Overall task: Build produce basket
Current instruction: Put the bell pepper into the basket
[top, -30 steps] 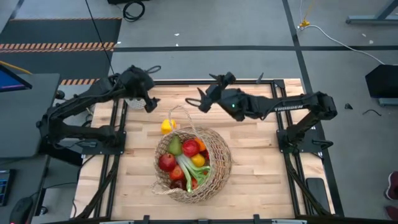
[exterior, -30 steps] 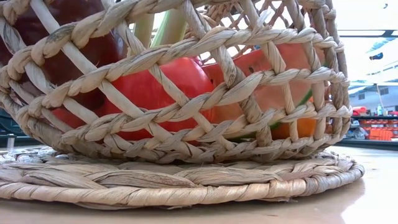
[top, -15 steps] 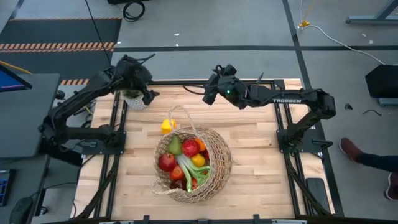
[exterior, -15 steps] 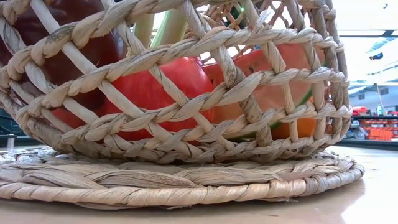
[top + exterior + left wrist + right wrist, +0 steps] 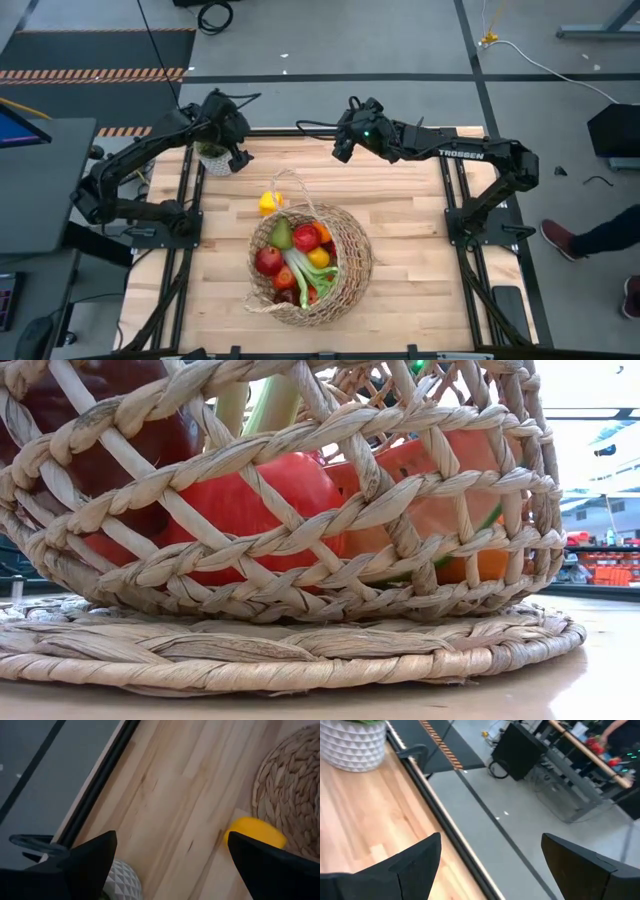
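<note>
The tan wicker basket rests by its flat woven base on the middle of the table and fills the low view. It holds red apples, a green pear, an orange and a leek. A yellow bell pepper lies on the table just beyond the basket, also in the left wrist view. My left gripper is open and empty at the far left, above the white potted plant. My right gripper is open and empty at the far edge.
The white potted plant also shows in the right wrist view and the left wrist view. A black frame rail runs along the table's far edge. Bare wood lies right of the basket. A person's legs show at the right edge.
My right gripper has drawn back from above the basket's handle toward the table's far edge and turned outward. My left gripper has shifted slightly toward the far edge by the potted plant. A person has stepped into view at the right.
</note>
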Action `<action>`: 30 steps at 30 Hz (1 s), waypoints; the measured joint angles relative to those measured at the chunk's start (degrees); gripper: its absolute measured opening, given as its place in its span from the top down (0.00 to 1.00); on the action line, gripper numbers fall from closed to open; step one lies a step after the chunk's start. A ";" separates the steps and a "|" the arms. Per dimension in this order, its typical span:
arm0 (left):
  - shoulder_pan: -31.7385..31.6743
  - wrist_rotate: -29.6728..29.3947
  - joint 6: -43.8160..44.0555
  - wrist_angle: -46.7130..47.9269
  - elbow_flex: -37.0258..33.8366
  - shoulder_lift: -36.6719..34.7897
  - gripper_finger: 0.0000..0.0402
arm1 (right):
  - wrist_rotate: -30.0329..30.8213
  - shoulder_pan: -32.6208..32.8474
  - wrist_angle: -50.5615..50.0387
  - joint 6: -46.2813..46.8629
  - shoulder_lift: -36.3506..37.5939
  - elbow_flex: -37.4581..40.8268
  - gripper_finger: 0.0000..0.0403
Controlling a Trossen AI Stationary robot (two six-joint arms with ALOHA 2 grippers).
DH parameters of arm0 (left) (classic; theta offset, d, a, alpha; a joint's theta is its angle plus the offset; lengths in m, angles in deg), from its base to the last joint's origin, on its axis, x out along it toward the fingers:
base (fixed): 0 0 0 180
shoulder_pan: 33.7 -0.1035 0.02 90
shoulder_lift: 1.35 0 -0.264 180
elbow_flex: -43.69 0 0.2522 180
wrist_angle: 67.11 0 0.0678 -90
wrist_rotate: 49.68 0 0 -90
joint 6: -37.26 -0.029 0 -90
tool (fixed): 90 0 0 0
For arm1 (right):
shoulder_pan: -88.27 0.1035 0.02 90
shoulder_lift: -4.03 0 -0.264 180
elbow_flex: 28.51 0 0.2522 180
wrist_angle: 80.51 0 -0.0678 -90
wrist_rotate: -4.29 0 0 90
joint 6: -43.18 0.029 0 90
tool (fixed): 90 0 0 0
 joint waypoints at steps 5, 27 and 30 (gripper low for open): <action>-0.04 0.85 -2.54 -0.07 0.00 -0.02 0.03 | -3.46 -0.83 0.39 0.71 0.00 0.66 0.14; -0.04 1.93 3.07 -3.95 -5.31 -0.02 0.03 | -4.48 -0.83 2.60 2.91 -0.07 3.98 0.14; -0.04 1.92 2.24 -3.95 -5.33 -0.02 0.03 | -4.73 -0.83 2.40 3.29 -0.07 3.99 0.14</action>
